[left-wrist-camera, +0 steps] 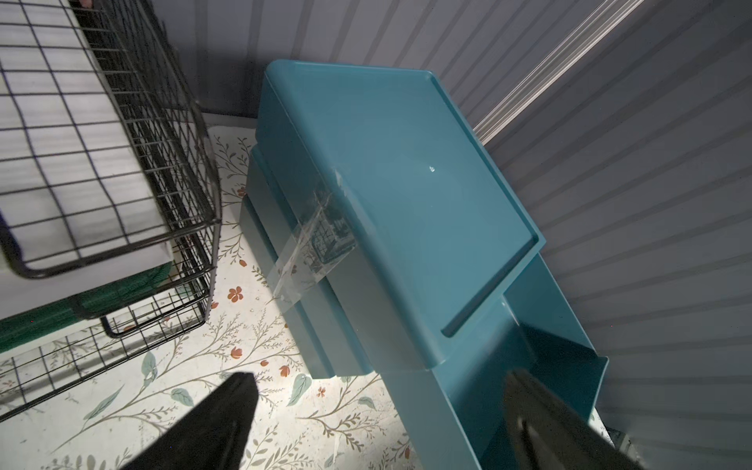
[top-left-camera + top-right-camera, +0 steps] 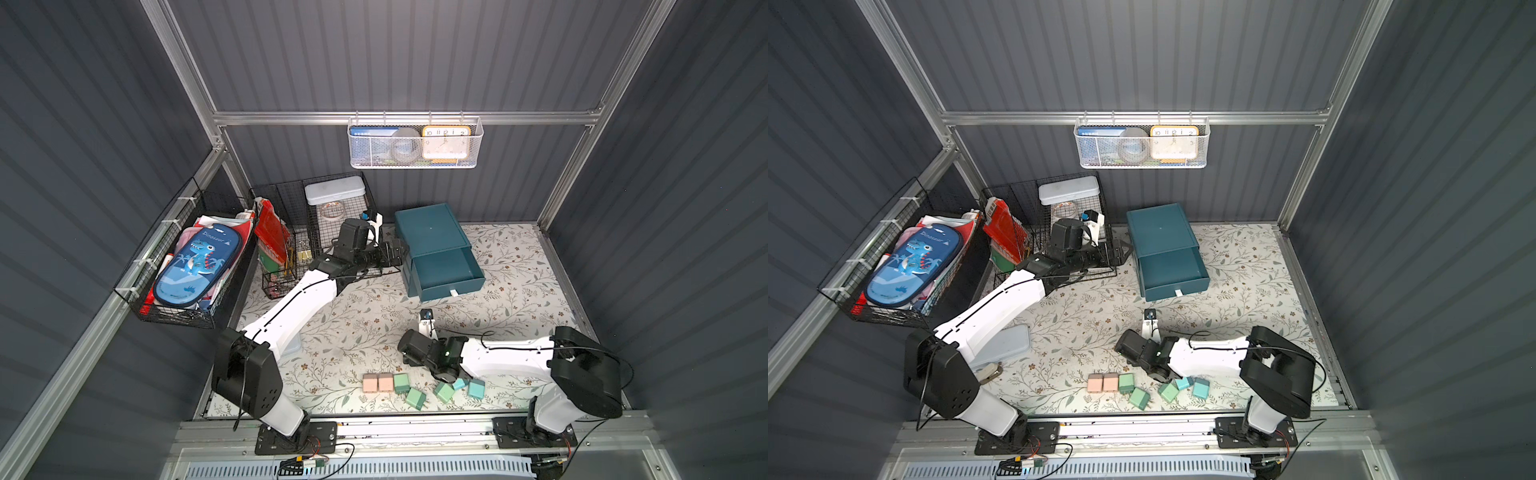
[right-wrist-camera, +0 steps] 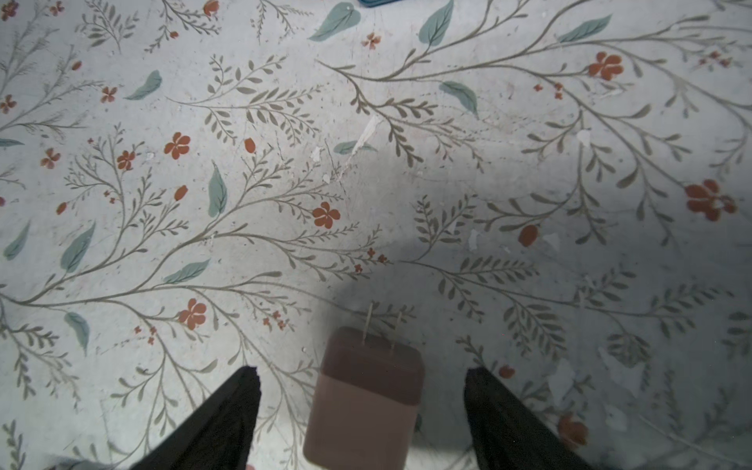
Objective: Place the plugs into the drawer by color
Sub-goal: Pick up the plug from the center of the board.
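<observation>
Right wrist view: the right hand [image 3: 362,372] stands open around a pink plug [image 3: 366,403], not touching. Closing likely comes next, then carrying to the pulled-out drawer [image 2: 444,266], beside which the left hand [image 1: 380,376] hovers open.

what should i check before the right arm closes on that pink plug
1. Open drawer pulled out far enough: ok.
2. Pink plug between the right gripper fingers: ok, with a gap on each side and not gripped.
3. Plug lying flat on the mat: cannot tell.
4. Left gripper open and beside the cabinet, not over the drawer: ok.
5. Drawer empty: cannot tell. The visible part looks bare, but the back is hidden under the cabinet.
</observation>
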Robot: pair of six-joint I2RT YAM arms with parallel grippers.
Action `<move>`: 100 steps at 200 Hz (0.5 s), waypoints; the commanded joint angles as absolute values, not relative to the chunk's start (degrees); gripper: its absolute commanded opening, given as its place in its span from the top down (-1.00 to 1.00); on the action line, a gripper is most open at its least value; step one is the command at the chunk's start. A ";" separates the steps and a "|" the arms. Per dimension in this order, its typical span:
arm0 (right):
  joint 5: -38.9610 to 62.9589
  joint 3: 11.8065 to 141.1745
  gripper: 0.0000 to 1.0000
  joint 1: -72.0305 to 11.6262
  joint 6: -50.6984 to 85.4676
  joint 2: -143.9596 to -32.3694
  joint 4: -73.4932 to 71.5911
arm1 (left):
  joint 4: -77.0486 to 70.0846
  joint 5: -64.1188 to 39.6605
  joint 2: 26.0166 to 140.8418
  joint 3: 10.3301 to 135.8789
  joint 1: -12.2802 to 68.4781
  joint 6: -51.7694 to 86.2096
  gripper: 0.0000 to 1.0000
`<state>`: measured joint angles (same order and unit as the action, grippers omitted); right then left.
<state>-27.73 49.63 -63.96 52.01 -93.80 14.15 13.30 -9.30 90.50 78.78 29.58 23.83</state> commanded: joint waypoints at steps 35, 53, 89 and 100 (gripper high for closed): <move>-27.12 49.66 -0.43 -63.29 54.49 -96.01 16.18 | 14.51 -10.19 89.64 78.51 29.14 22.63 -0.98; -26.01 50.14 -0.37 -63.09 54.76 -97.20 17.29 | 14.55 -10.19 89.74 78.57 29.18 22.54 -0.98; -24.89 49.78 -0.30 -63.02 55.19 -98.64 18.50 | 14.59 -10.11 89.74 79.01 29.13 22.24 -0.98; -24.98 49.41 -0.22 -63.00 55.13 -98.27 18.29 | 14.50 -10.03 89.74 79.04 29.11 22.19 -0.98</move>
<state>-25.54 50.28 -63.22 54.43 -98.26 16.12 13.41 -9.37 90.50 78.78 29.58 23.49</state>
